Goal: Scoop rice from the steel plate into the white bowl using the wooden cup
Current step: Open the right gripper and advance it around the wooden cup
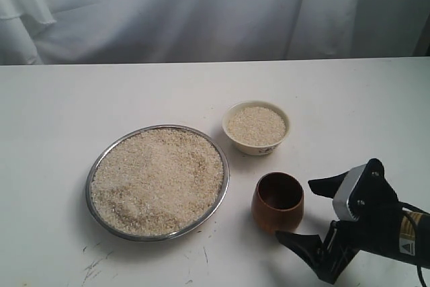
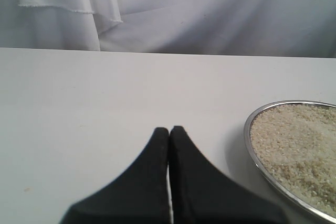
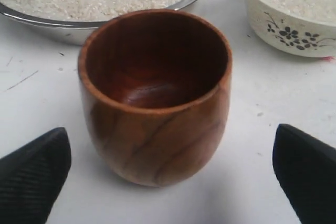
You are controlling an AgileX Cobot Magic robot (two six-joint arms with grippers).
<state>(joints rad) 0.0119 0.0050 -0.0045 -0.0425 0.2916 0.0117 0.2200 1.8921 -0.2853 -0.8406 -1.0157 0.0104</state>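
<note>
On the table's left, left gripper: fingers were pressed together on nothing, high over bare tabletop just beside the plate's rim; out of the exterior view.
Steel plate: sat left of centre on the white table, flat.
Rice: filled the plate almost to the rim, with a shallow uneven hollow toward the near side; more of it lay in the bowl.
White bowl: stood upright behind and to the right of the plate, close to it but apart, already heaped nearly to its brim.
Wooden cup: stood upright in front of the bowl, just right of the plate's edge, touching neither; its dark inside was empty.
Right gripper: was spread wide, level with the cup and facing it from the right, one finger on either side of the cup's near wall; neither pad touched the wood.
Step in hand: most likely lining up to pick up the cup, before a scoop.
Next move: would call for easing forward until the cup sat deep between the fingers, then closing squarely on its rounded, glossy wall, firmly enough that it would not slip or tip toward the plate.
</note>
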